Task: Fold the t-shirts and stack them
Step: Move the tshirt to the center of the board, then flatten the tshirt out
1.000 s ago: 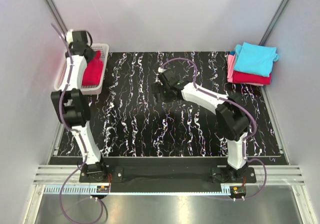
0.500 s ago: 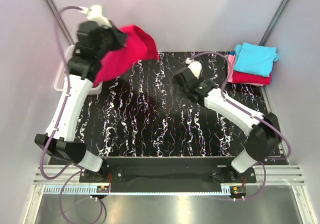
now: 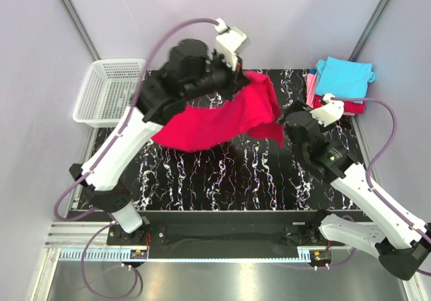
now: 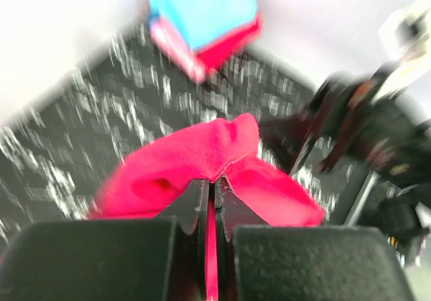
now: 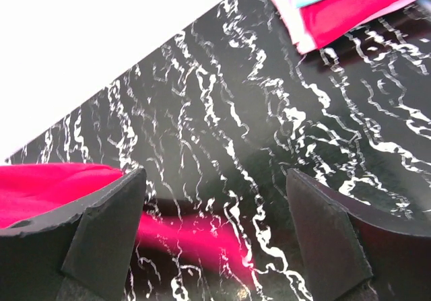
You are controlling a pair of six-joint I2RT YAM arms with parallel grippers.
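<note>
Jaws: one pair shut, one apart
Left jaws clamp the crimson-red cloth t-shirt (image 3: 222,122) above the black marbled worktop (image 3: 202,176); right jaws gape just beside its hanging edge.

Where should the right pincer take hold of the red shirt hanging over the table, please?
On the red shirt, probably the loose right-hand corner, which hangs nearest the open right pincer; come in from the right. The left pincer pinches the cloth higher up, so that corner drapes free.
</note>
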